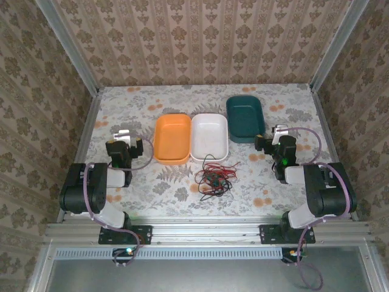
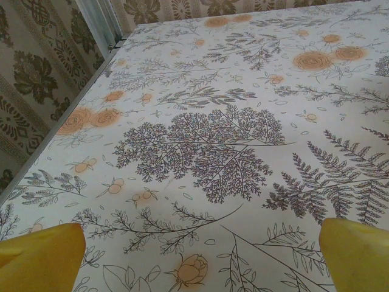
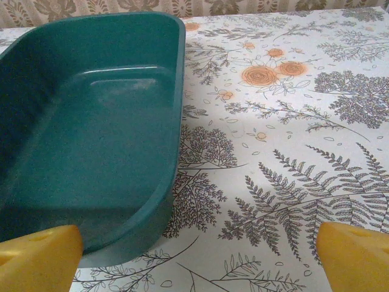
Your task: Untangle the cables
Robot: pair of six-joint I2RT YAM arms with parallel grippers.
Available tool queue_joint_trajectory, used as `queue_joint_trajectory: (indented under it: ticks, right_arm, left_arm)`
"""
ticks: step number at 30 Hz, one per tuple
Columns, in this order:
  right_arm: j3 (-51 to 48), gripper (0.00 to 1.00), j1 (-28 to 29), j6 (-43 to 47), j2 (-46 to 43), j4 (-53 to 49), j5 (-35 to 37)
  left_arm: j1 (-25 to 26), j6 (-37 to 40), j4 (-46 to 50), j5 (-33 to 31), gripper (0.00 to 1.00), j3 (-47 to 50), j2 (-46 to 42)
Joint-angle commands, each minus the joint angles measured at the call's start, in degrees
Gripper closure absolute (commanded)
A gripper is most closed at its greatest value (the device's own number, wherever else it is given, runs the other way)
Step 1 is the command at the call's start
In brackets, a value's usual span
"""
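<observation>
Both sets of my fingers stand wide apart and hold nothing. My left fingers (image 2: 39, 258) frame a bare patch of the flowered desk (image 2: 206, 152), and my right fingers (image 3: 36, 258) look past the teal tray (image 3: 91, 134).

In the overhead view the cables (image 1: 214, 176) lie as one loose knot of red, black and green strands at the lower middle of the frame. They sit on the desk just below the white tray (image 1: 209, 135) and the orange tray (image 1: 172, 139), between my arms and well apart from both.

No strand is separated yet, so I judge the step in hand to be the first reach. I would lower one set of fingers over an outer loop that sticks out of the knot, not its dense middle, and close on a single strand. The other fingers can pin the rest against the desk while I draw that strand slowly outward. These strands look thin and springy, and a hasty pull would likely tighten the knot or drag the whole bundle.
</observation>
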State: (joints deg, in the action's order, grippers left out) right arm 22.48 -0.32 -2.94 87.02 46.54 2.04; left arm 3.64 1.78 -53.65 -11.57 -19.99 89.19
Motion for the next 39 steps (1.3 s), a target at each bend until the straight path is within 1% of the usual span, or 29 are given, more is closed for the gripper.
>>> queue_joint_trajectory:
  ticks: [1,39]
  right_arm:
    - [1.3,0.0,0.3,0.9,0.6,1.6,-0.9]
    - [1.2,0.0,0.3,0.9,0.5,1.6,-0.7]
  left_arm:
    - [-0.5,1.1,-2.2,-0.4,0.0,-1.3,0.5]
    - [-0.7,0.8,-2.1,-0.2,0.0,-1.3,0.4]
